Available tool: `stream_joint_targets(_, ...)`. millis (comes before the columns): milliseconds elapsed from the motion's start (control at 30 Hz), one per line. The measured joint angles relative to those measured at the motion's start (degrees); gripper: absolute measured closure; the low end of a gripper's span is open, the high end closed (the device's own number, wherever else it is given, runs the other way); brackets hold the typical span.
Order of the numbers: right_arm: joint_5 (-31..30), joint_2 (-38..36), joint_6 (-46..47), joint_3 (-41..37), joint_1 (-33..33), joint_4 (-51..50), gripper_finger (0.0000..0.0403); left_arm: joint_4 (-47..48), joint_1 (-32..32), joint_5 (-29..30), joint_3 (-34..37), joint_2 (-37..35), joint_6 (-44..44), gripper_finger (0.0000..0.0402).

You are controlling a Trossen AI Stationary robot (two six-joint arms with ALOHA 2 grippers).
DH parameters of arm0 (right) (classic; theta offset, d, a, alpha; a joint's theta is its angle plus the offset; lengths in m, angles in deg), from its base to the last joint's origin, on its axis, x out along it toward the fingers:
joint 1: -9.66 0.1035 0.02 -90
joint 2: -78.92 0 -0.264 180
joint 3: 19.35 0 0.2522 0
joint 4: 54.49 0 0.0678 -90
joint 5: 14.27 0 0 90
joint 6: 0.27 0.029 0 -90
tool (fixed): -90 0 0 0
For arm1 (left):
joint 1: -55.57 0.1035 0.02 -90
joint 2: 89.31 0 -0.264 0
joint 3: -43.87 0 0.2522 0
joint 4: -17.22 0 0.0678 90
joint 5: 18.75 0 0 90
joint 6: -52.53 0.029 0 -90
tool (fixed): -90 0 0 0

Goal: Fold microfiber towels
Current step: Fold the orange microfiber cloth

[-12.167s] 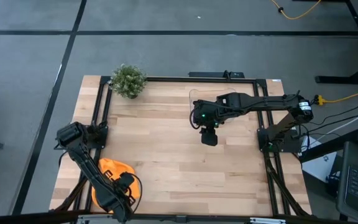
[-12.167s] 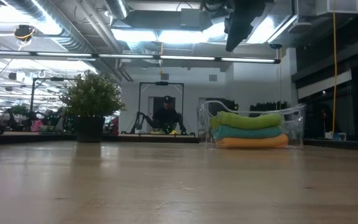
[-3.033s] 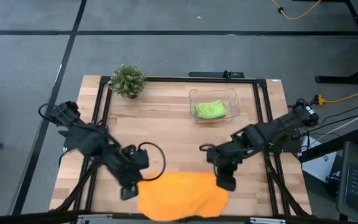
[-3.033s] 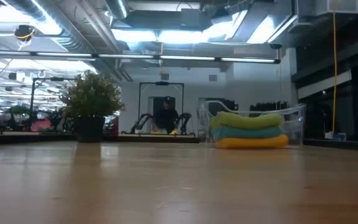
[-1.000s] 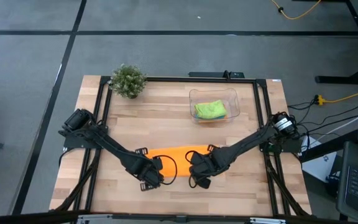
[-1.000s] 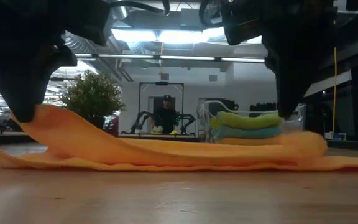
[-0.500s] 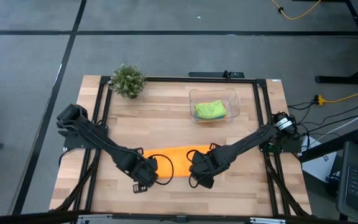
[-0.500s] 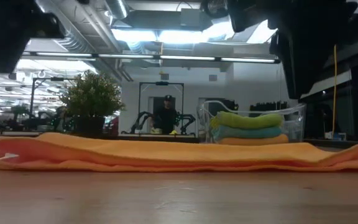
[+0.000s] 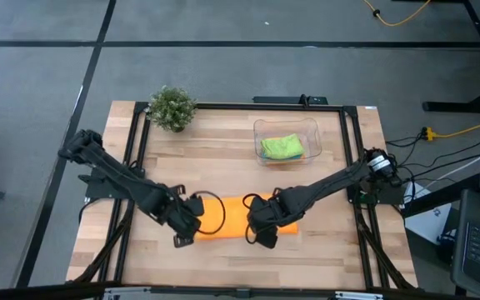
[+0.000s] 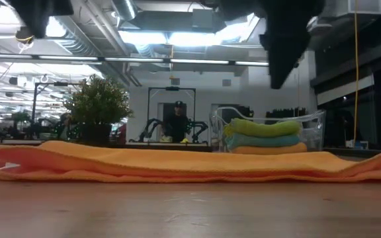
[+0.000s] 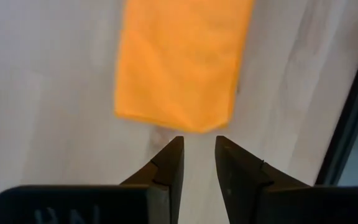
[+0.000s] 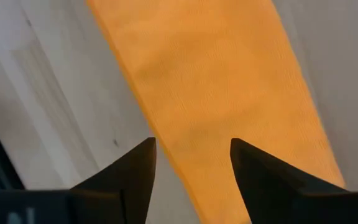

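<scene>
**Towel released after first fold, both grippers lifted clear**

Since a second ago, the raised orange flap has been laid flat and both grippers have been lifted off the cloth.

Nearest, the orange towel (image 10: 190, 165) is seen in the low view as a flat two-layer band along the front half of the table (image 9: 223, 171), between the two grippers. The left gripper (image 11: 197, 152) is held just off one short end, jaws slightly parted, nothing in them. The right gripper (image 12: 191, 155) is held over the strip, jaws wider apart, also empty.

Handling, judged: light, limp, fuzzy, no stiffness. It would sag from any single point, so a short end is best pinched through both layers at its corners.

Farther back, the clear tub (image 9: 287, 143) holds the folded green towel (image 10: 263, 127), teal towel (image 10: 263, 140) and another orange one. The potted plant (image 9: 172, 108) stands at the far corner.
</scene>
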Motion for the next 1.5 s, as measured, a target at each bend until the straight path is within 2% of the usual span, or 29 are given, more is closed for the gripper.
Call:
stream_joint_targets(100,0.0,0.0,-0.3,0.0,-0.7,4.8,0.0194,0.0,0.5,3.9,0.0,-3.5,-3.3,0.0318)
stream_joint_targets(267,-3.6,1.1,-1.8,-0.1,-2.6,21.8,0.0194,-0.1,0.5,15.0,0.0,-10.4,-5.1,0.0318)
stream_joint_targets(433,-3.2,7.4,-6.5,-0.1,-5.7,38.0,0.0194,0.0,0.5,27.6,0.0,-15.1,-4.9,0.0318)
stream_joint_targets(500,-2.3,10.7,-7.1,0.7,-6.6,40.8,0.0194,0.0,0.5,31.4,0.0,-16.0,-4.8,0.0318)
stream_joint_targets(600,-0.4,15.9,-6.7,4.1,-7.7,40.4,0.0194,0.2,0.5,33.8,0.0,-16.4,-4.7,0.0318)
stream_joint_targets(767,1.3,22.8,-12.4,12.5,-8.1,39.9,0.0194,1.3,0.5,34.8,0.0,-16.0,-4.7,0.0318)
stream_joint_targets(967,0.7,29.8,-14.7,22.4,-7.5,33.7,0.0194,1.7,0.5,35.0,0.0,-15.6,-4.7,0.0318)
stream_joint_targets(1067,1.3,31.2,-14.2,23.8,-7.6,29.3,0.0194,1.9,0.5,35.1,0.0,-15.5,-4.7,0.0318)
stream_joint_targets(1200,5.8,31.2,-16.0,24.2,-6.9,23.3,0.0194,1.9,0.5,35.1,0.7,-15.5,-4.8,0.0318)
stream_joint_targets(1400,16.5,30.9,-21.5,24.3,-4.4,10.5,0.0194,1.9,0.5,34.7,4.0,-15.5,-5.1,0.0318)
stream_joint_targets(1500,19.2,30.8,-23.1,24.2,-2.8,9.2,0.0194,1.5,0.5,34.7,6.5,-15.5,-5.2,0.0318)
